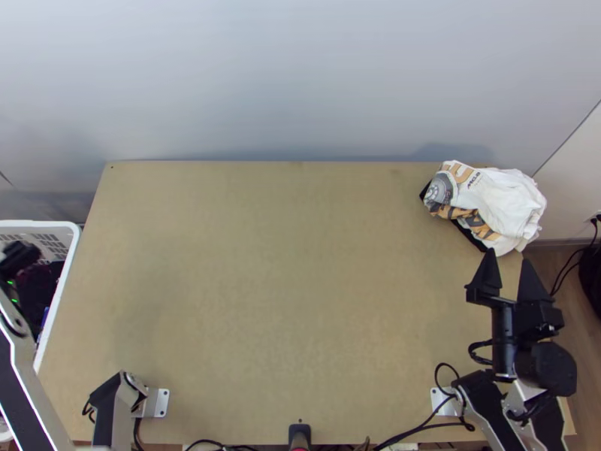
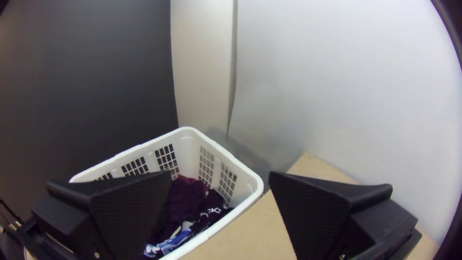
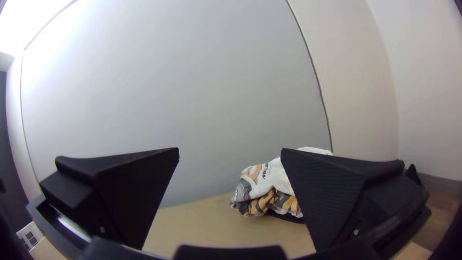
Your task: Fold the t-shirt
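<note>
Left gripper [image 2: 220, 174] and right gripper [image 3: 230, 149] each present parted fingers with nothing between them. White printed cloth [image 1: 503, 199], presumably the t-shirt, lies bunched at the far right corner of the table [image 1: 263, 301], just beyond the right gripper. Step in hand, as judged: initial grasp. Lower the right gripper, pinch one loose edge, and lift before drawing the cloth to mid-table; dragging may tighten the bunch. Keep the left gripper clear of the basket's rim [image 2: 245, 171] when bringing it across to spread the fabric.
</note>
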Controlling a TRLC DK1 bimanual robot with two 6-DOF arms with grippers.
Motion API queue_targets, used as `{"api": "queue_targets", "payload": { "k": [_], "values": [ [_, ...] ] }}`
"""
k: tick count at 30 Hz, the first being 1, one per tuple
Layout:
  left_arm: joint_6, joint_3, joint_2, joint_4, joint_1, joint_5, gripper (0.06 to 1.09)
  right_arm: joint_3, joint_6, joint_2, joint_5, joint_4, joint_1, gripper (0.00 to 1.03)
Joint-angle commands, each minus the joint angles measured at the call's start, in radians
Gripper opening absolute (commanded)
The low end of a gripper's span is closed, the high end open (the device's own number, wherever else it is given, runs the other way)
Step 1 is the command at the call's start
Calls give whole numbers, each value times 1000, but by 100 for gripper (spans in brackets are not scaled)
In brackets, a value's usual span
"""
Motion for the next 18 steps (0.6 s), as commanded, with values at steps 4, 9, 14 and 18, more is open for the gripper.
{"api": "queue_targets", "payload": {
  "k": [4,9,14,18],
  "values": [
    [-7,162,304,39,257,92,104,214,-27,155,12,-173,-60,99],
    [-6,230,462,43,355,116,105,284,-27,250,12,-290,-61,99],
    [-2,231,610,95,457,147,104,274,-27,225,12,-341,-1,99],
    [1,231,732,101,524,158,104,242,-68,167,-20,-347,52,99]
  ]
}}
